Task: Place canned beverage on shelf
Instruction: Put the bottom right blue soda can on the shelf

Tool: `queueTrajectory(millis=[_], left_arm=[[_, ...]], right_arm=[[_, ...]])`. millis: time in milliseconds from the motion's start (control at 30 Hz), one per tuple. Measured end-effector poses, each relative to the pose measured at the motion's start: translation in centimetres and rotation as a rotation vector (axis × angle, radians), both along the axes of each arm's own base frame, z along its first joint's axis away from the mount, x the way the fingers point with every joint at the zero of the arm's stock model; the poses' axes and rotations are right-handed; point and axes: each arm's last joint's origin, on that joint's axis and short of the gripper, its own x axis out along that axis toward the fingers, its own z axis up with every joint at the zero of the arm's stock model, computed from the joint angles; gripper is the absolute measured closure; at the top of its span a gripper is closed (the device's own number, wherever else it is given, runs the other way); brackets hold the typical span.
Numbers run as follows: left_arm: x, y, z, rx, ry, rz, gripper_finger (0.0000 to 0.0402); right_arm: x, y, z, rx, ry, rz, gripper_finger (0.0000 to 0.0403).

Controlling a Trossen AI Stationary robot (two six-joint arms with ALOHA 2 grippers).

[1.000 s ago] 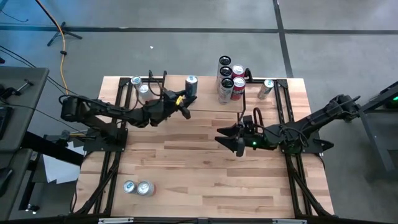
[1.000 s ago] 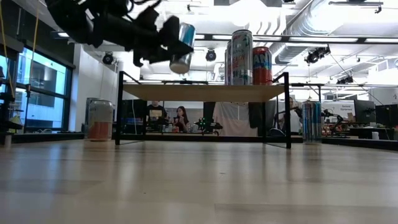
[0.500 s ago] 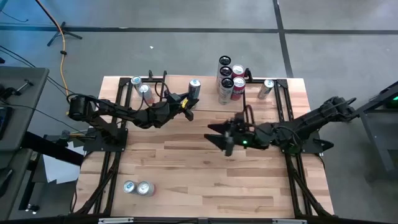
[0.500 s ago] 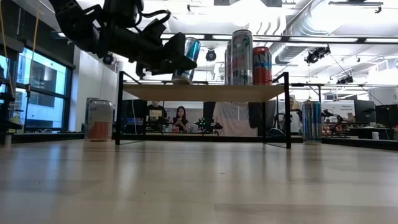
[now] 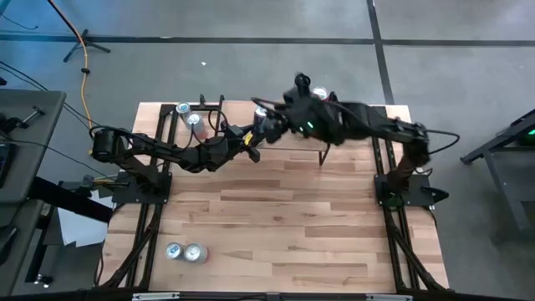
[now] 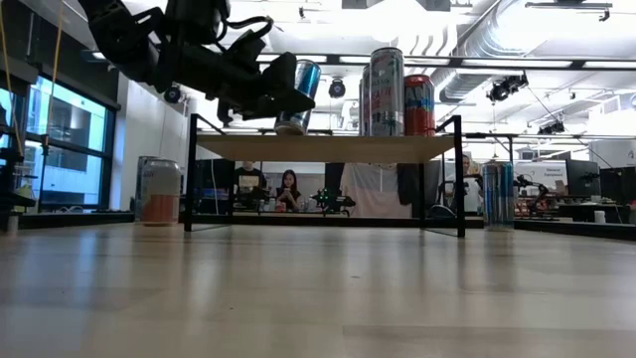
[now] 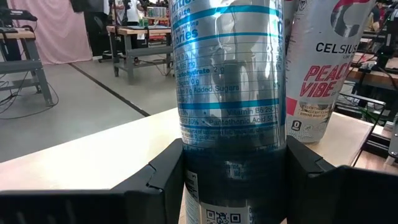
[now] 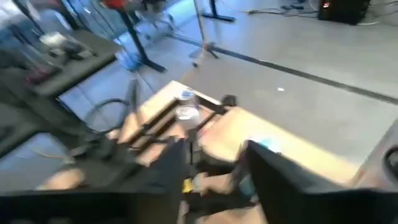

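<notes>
My left gripper [image 6: 281,99] is shut on the canned beverage [image 6: 295,94], a silver and blue can that also fills the left wrist view [image 7: 230,81]. The can tilts at the left end of the shelf [image 6: 328,147], its bottom at the plank top; whether it touches I cannot tell. Five tall cans [image 6: 386,91] stand on the shelf's right part. My right gripper [image 5: 274,124], blurred, hangs high over the shelf near the held can. In its own view [image 8: 217,180] its fingers stand apart with nothing between them. My left gripper pinches the lower part of the can's wall [image 7: 233,155] between its two fingers [image 7: 165,180], one on each side. The fingers come in about level from the table's left side. The can leans a little; its bottom is hidden behind the gripper.
A white and pink can [image 7: 323,62] stands close beside the held one on the shelf. On the table, two cans [image 5: 189,114] stand at the far left, one [image 6: 499,196] stands at the far right, and two [image 5: 184,252] stand near the front left.
My left gripper has sunk a little and brought the can down to the shelf top, then kept still. My right gripper has swung fast up from the middle of the table toward the far edge, turning, and now hangs above the shelf.
</notes>
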Motion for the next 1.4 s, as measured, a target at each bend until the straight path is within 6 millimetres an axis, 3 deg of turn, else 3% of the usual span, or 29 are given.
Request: queueTrajectory(millis=[67,133,267,333,600,867,1400], left_arm=[[0.0,0.0,0.0,0.000,0.001,-0.001,0.0259],[0.0,0.0,0.0,0.000,0.002,-0.002,0.0259],[0.0,0.0,0.0,0.003,0.006,-0.003,0.0259],[0.0,0.0,0.0,0.008,0.011,-0.004,0.0259],[0.0,0.0,-0.1,0.006,0.011,-0.003,0.0258],[0.0,0.0,-0.1,0.005,0.012,-0.002,0.0254],[-0.1,0.1,-0.3,0.017,0.038,0.001,0.0203]], right_arm=[[1.1,-1.6,-0.3,0.007,0.048,0.014,0.0349],[2.4,-3.1,-1.3,0.019,0.098,0.025,0.0387],[4.3,-5.5,-4.3,0.068,0.173,-0.029,0.0378],[4.8,-6.3,-5.6,0.095,0.214,-0.048,0.0393],[6.0,-6.7,-8.0,0.104,0.314,-0.035,0.0401],[6.3,-6.9,-8.1,0.084,0.310,-0.042,0.0402],[7.0,-5.8,-8.5,0.150,0.282,0.054,0.0403]])
